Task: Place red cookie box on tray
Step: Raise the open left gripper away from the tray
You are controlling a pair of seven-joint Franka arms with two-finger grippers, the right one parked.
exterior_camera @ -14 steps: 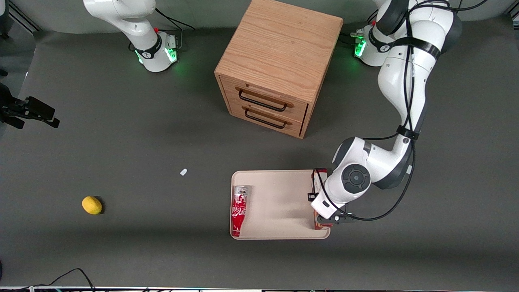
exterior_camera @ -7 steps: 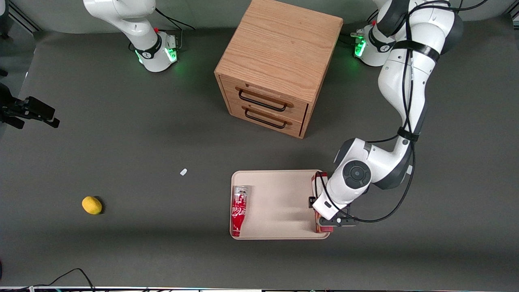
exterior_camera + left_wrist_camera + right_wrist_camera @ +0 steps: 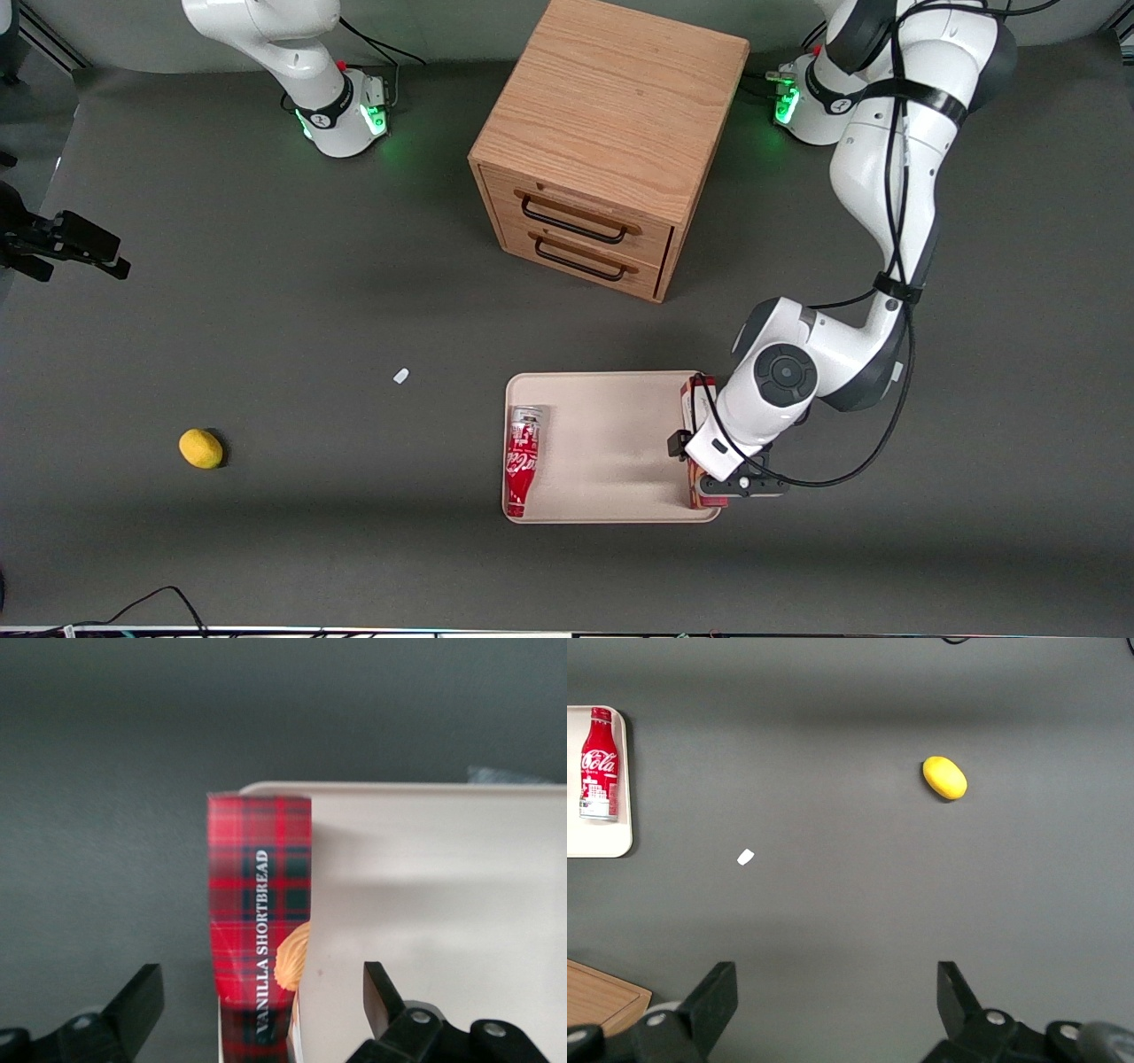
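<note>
Noted box [image 3: 690, 398] lying lengthwise along tray [image 3: 602, 390] at its 3 o'clock rim in front view. Could not tell whether seated wholly inside the rim or riding on it. Judged as light, stiff tartan carton with smooth, somewhat slippery faces and crushable panels. Best taken across the narrow width at mid-length, with a gentle squeeze. Found gripper [image 3: 259, 981] directly above box, spread wide, one finger on each side, touching neither long face. Logged bottle [image 3: 523, 456] lying at tray's 9 o'clock edge, well apart from box. Logged cabinet [image 3: 602, 151] at 12 o'clock of tray and lemon [image 3: 201, 448] toward the parked arm's end.
</note>
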